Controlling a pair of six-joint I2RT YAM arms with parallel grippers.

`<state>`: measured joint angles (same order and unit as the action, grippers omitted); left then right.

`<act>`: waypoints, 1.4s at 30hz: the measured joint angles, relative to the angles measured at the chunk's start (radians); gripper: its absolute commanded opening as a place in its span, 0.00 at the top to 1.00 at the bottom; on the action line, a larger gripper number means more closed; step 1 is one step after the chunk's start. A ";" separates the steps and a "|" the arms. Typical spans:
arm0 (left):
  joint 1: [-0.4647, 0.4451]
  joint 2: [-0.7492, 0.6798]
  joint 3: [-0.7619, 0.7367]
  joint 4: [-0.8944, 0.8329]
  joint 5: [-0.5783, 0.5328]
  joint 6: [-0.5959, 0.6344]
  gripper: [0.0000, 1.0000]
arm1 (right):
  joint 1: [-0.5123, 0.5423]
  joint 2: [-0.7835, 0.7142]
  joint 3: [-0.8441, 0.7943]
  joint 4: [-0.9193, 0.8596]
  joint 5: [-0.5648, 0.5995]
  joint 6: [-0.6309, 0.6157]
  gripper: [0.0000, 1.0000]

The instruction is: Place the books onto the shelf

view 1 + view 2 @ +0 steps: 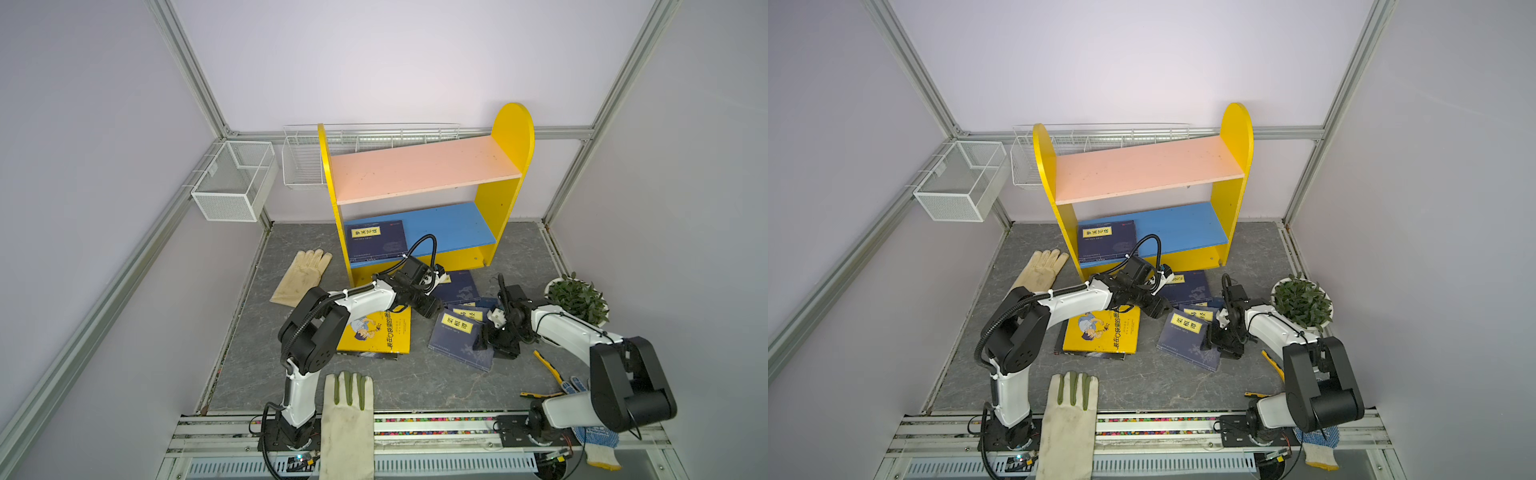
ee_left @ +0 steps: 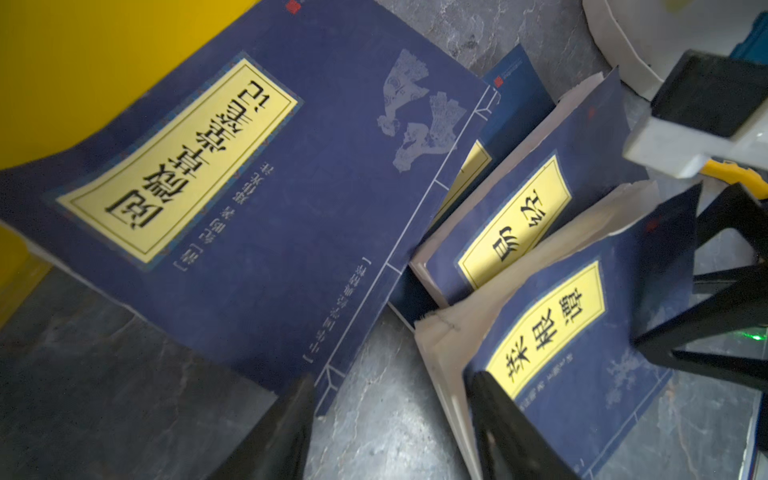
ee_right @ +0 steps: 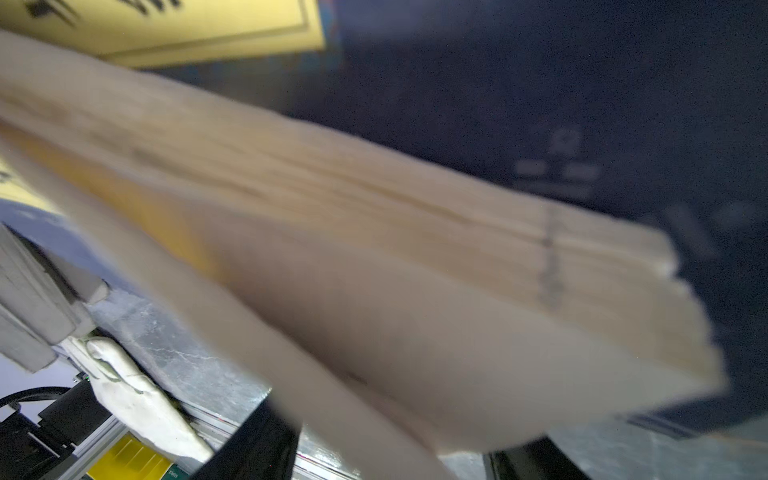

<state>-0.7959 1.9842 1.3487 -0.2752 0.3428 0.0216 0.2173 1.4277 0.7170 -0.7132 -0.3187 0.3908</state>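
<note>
1. Lying on the blue lower board of the shelf (image 1: 415,166), in both top views, is one navy book (image 1: 376,241); the yellow cartoon book (image 1: 382,332) and overlapping navy paperbacks (image 1: 1183,332) are sitting in front of the shelf.
2. Left wrist view: the left gripper (image 2: 395,382) is standing parted, holding nothing, one finger (image 2: 498,415) beside the tilted paperback (image 2: 582,353). Its pages are fanning: probably light, floppy, slick.
3. Right wrist view: a blurred page block (image 3: 374,249) is filling the gap of the right gripper (image 3: 390,432); whether it is pinching, I cannot tell. Gripping deep across the whole block is looking safest.
</note>
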 measured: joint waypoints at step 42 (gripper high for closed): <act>0.006 0.098 0.075 -0.041 0.020 0.010 0.85 | 0.005 0.163 0.141 0.300 -0.213 -0.027 0.84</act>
<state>-0.7895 2.0823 1.4235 -0.3164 0.3630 0.0311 0.2222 1.5906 0.8581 -0.4133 -0.5316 0.3641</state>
